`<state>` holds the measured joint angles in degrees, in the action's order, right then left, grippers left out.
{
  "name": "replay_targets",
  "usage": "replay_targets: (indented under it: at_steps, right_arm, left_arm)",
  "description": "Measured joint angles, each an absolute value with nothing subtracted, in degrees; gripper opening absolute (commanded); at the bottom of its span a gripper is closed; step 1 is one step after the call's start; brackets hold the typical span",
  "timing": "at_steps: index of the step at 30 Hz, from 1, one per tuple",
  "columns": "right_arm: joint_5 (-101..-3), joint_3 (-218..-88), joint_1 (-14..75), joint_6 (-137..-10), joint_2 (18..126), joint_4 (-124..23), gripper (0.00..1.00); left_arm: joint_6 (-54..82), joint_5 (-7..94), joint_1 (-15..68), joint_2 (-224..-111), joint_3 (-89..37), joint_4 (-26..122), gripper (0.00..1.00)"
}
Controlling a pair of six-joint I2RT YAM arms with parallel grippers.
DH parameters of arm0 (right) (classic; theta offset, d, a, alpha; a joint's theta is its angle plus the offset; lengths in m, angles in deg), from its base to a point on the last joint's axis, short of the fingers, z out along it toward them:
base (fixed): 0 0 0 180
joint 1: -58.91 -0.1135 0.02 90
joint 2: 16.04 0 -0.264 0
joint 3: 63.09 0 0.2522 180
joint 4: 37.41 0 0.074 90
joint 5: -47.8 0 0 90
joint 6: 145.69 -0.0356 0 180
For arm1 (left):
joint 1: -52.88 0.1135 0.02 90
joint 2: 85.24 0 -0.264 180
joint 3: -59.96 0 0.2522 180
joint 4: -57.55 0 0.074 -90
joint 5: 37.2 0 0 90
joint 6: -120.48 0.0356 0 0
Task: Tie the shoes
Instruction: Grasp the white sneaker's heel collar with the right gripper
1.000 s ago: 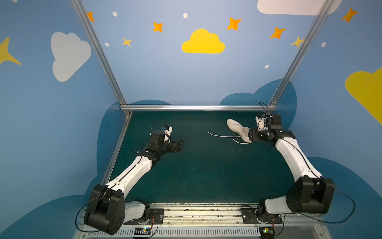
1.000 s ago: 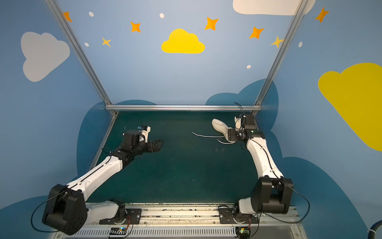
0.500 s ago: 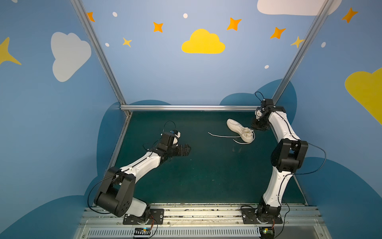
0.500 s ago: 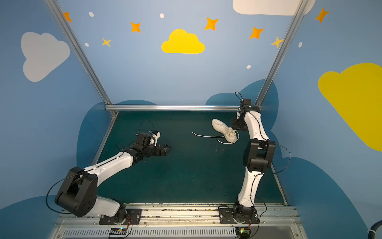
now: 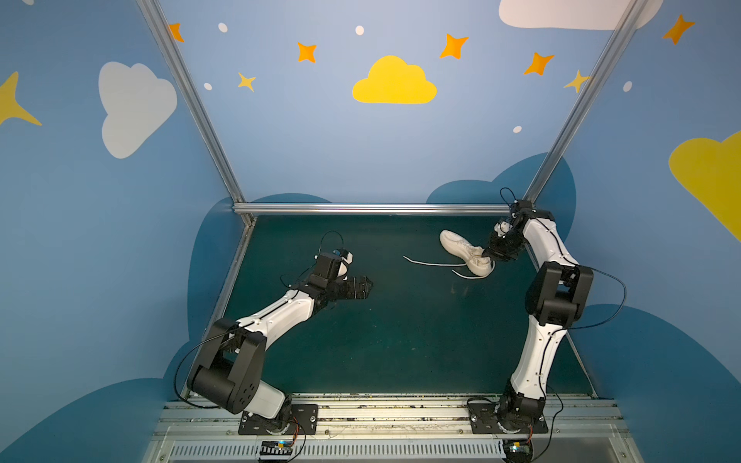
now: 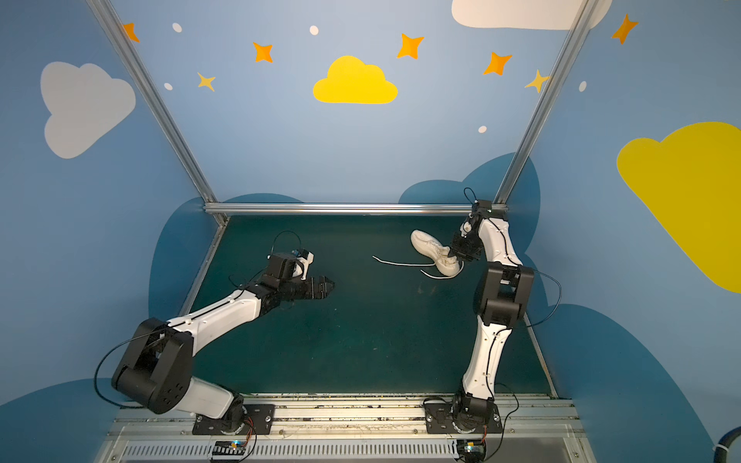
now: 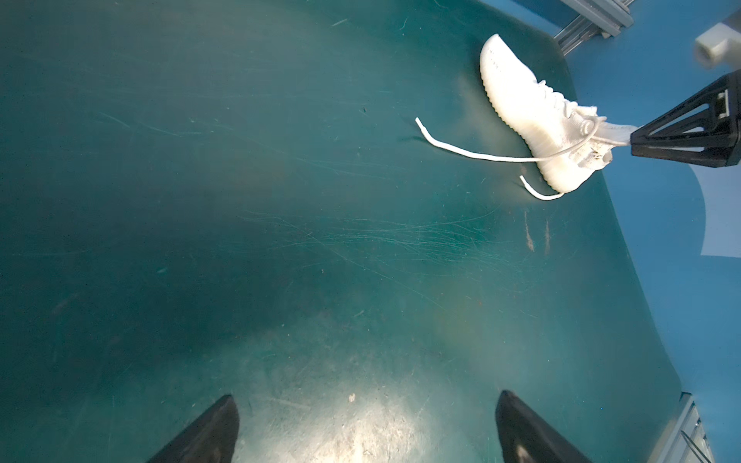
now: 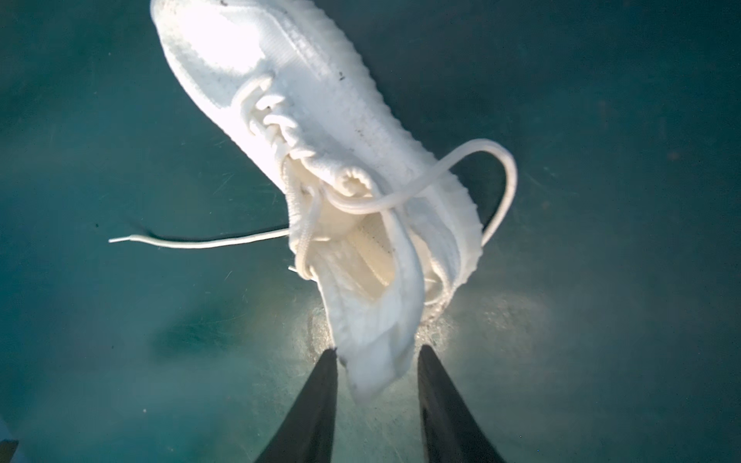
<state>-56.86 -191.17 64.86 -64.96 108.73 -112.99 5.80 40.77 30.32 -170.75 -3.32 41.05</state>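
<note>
**A:** Both top views: one sneaker (image 5: 465,250) sits in the far right corner of the green mat (image 5: 401,340). It's close to the back rail (image 5: 373,207) and the mat's right edge. The whole middle and front of the mat is open room.

**B:** Yep, two arms, one shoe. The left gripper (image 5: 367,285) hovers left of centre, well apart from it. The right gripper (image 5: 490,254) is right at the heel.

**A:** Left wrist view: that gripper's fingers (image 7: 208,433) are spread wide over bare scratched mat. The sneaker is far off by the mat's edge. The laces (image 7: 473,154) are untied, with two loose ends trailing on the mat.

**B:** Right wrist view: off-white knit, ribbed sole, collar gaping open. The right gripper's fingers (image 8: 312,413) are open around the sneaker's heel fabric.
</note>
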Motion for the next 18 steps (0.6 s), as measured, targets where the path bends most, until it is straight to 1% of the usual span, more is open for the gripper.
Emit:
replay_targets:
  at_steps: [4, 8, 10, 15, 18]
  right_arm:
    - [-59.07, -191.17, 65.15, -66.15, 108.77, -112.49, 0.34]
    - [-60.57, -191.17, 65.76, -67.37, 109.1, -111.92, 0.26]
    - [-61.19, -191.17, 66.24, -67.72, 109.49, -111.81, 0.22]
    - [-62.98, -191.19, 66.72, -69.03, 110.61, -111.86, 0.01]
    - [-64.6, -191.17, 66.72, -69.84, 110.63, -111.68, 0.0]
  left_arm:
    - [5.8, 40.79, 30.32, -170.75, -3.32, 40.87, 0.99]
    - [5.82, 40.86, 30.32, -170.73, -3.32, 40.76, 0.99]
    - [5.84, 40.94, 30.32, -170.73, -3.32, 40.76, 0.99]
    - [5.82, 41.1, 30.32, -170.73, -3.32, 40.74, 0.99]
    - [5.82, 41.23, 30.32, -170.71, -3.32, 40.67, 0.99]
